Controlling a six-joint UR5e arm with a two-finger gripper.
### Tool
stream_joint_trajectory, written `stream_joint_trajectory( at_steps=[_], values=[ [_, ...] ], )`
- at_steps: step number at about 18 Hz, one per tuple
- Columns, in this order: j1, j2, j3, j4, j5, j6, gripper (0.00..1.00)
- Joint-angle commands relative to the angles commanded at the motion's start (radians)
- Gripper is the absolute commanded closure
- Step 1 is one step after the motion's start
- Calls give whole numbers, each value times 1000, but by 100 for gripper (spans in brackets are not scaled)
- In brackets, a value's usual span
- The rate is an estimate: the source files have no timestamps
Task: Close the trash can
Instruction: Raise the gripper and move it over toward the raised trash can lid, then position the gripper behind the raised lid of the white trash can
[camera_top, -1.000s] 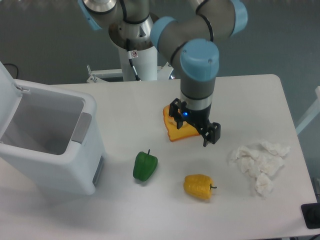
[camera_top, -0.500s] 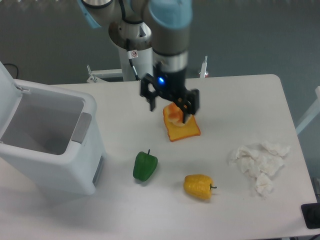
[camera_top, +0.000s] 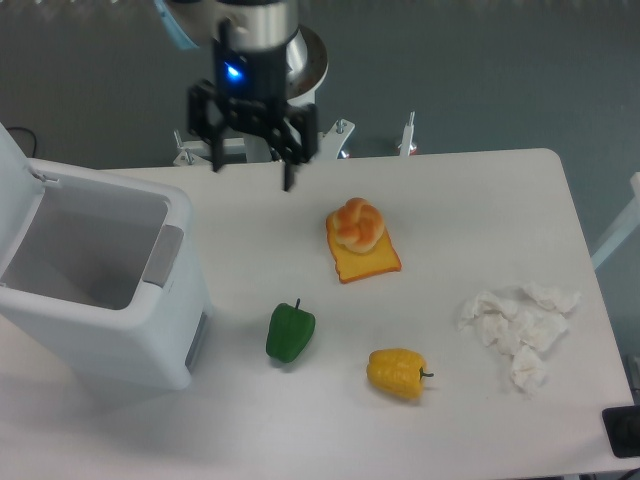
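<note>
— What changed?
— I've swung my gripper (camera_top: 252, 170) off the bread, jaws wide and empty, toward the trash can (camera_top: 95, 290) at table's left.
— Closed?
— No, lid still up.

The white boxy trash can (camera_top: 100, 330) stands at the table's left edge, lid (camera_top: 14, 180) raised open

A big white counter (camera_top: 480, 190) with round corners fills most of the view. Behind it lies a dark grey floor (camera_top: 500, 70). Soft, even light falls on everything, and the shadows are faint.
</note>
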Motion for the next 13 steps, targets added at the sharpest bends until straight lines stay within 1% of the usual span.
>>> stream_joint_trajectory(
  at_steps=[2, 4, 6, 8, 10, 13],
  values=[
    [-35, 17, -6, 5, 0, -69, 0],
    [-81, 22, -6, 5, -9, -118, 0],
    [-129, 22, -6, 6, -52, -137, 0],
    [-155, 35, -9, 6, -66, -149, 0],
    [-187, 34, -12, 11, -89, -183, 0],
    [-239, 35, -11, 11, -117, -192, 0]
  ],
)
